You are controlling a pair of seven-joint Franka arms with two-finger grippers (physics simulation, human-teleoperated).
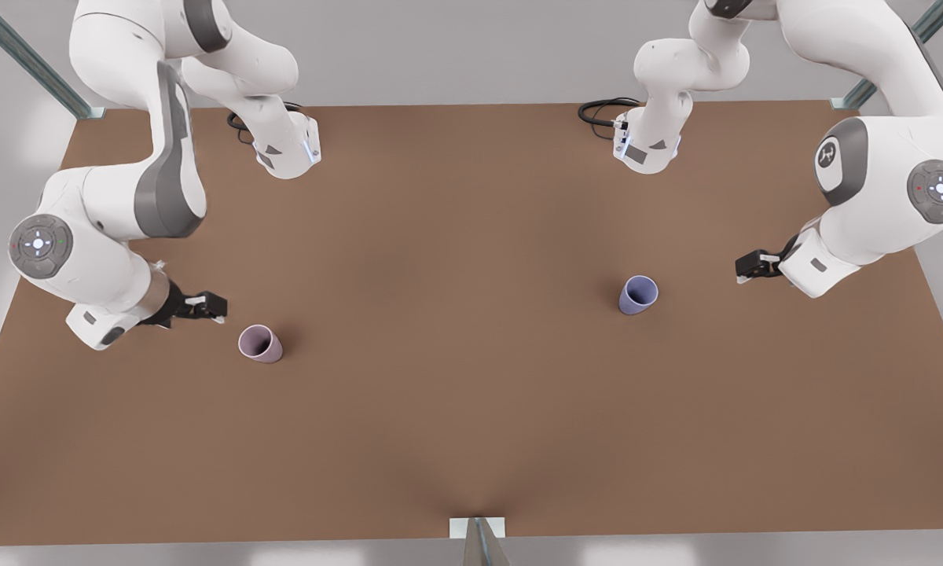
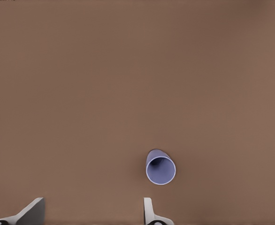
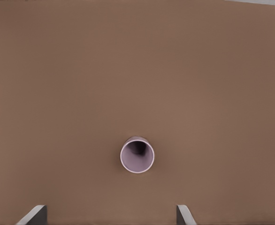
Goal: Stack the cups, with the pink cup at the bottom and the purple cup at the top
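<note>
The pink cup [image 1: 260, 343] stands upright on the brown table [image 1: 456, 409], toward the front view's left; the right wrist view looks down into its dark inside [image 3: 137, 155]. My right gripper [image 1: 210, 307] hovers open just left of it, apart from it, with its fingertips [image 3: 35, 213] spread wide. The purple cup [image 1: 638, 295] stands upright toward the front view's right and appears as pale blue [image 2: 160, 167] in the left wrist view. My left gripper [image 1: 748, 267] is open some way to the right of it, with nothing between its fingers [image 2: 148, 210].
Two arm bases with black cables [image 1: 601, 110] stand at the table's far edge. Metal frame struts [image 1: 479, 542] rise at the near edge and the far corners. Bare brown tabletop lies between the two cups.
</note>
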